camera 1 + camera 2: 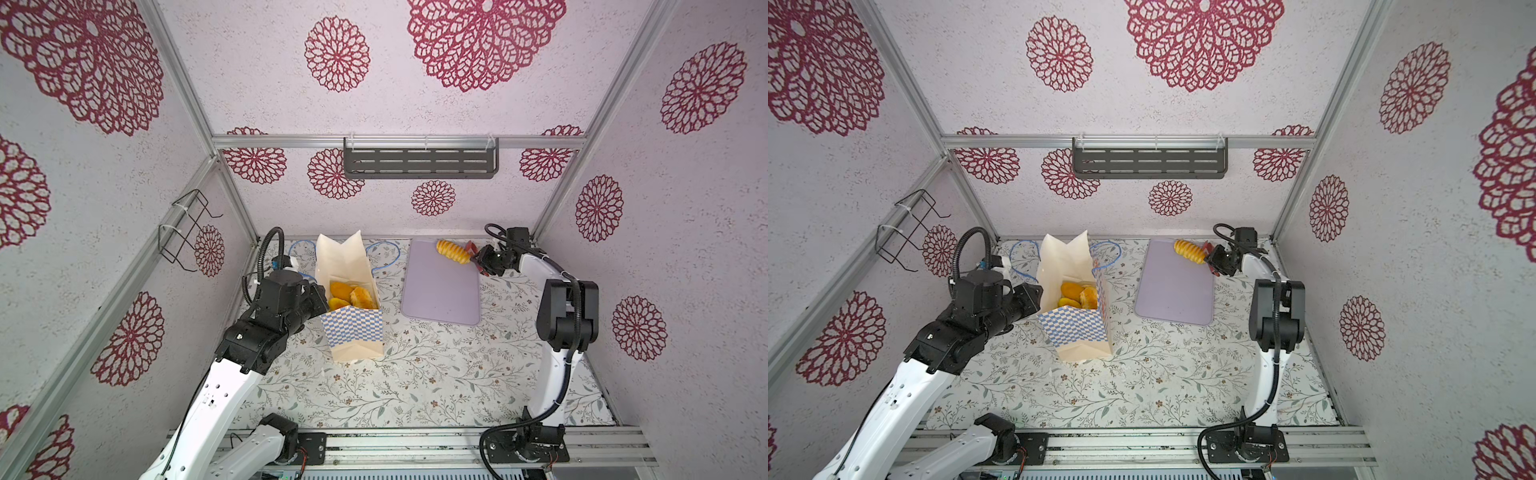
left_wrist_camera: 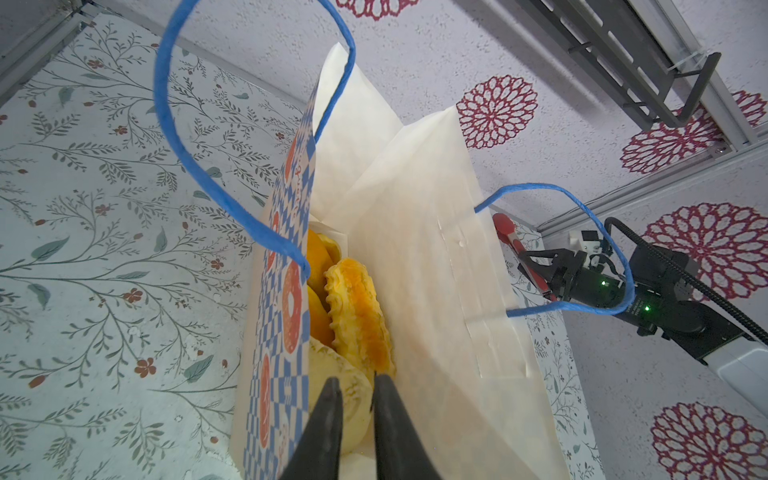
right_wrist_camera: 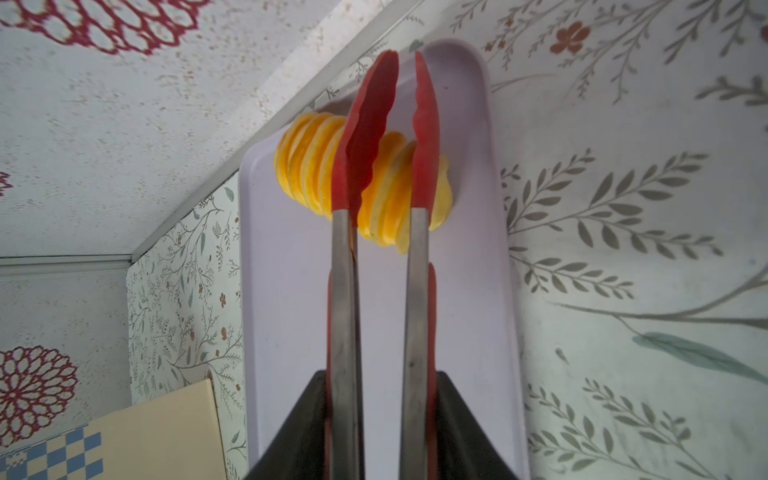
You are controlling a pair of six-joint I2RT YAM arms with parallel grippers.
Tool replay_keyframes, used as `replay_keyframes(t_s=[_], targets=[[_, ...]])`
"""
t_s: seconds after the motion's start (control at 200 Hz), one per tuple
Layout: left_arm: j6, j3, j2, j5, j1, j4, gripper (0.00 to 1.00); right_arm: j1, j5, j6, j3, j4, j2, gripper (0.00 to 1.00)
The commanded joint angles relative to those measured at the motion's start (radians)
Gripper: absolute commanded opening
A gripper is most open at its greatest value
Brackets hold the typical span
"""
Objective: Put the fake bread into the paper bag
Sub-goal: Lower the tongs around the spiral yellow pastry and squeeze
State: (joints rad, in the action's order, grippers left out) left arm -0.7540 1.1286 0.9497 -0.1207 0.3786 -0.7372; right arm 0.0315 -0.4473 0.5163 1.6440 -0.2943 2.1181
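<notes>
Several pieces of fake bread show inside the paper bag, which stands upright with its mouth open on the floral table, left of the lilac tray, as I work both arms from a distance. One ridged long roll lies at the tray's far right corner, well apart from the bag. My right gripper is clamped on the steel arms of the red tongs. In the right wrist view their two red tips reach across the roll, one over its middle and one near its end; whether they squeeze it I cannot tell. My left gripper sits at the bag's left wall near the rim, its fingers nearly together with a slim gap and the pastries showing beyond them. Whether those fingers pinch the paper I cannot tell. Blue cord handles splay out to either side of the bag's mouth.
</notes>
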Motion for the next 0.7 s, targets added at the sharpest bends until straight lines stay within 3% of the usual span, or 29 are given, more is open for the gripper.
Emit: replay_keyframes(t_s=[0.0, 0.435, 0.695], targets=[[-0.014, -0.013, -0.006, -0.007, -0.008, 0.009, 0.19, 0.0, -0.054, 0.026, -0.043, 0.046, -0.079, 0.4], [-0.019, -0.023, -0.011, -0.003, -0.008, 0.017, 0.19, -0.043, -0.08, 0.039, -0.254, 0.106, -0.258, 0.4], [-0.018, -0.03, -0.012, -0.004, -0.008, 0.024, 0.19, -0.051, -0.056, -0.032, -0.276, 0.006, -0.343, 0.4]])
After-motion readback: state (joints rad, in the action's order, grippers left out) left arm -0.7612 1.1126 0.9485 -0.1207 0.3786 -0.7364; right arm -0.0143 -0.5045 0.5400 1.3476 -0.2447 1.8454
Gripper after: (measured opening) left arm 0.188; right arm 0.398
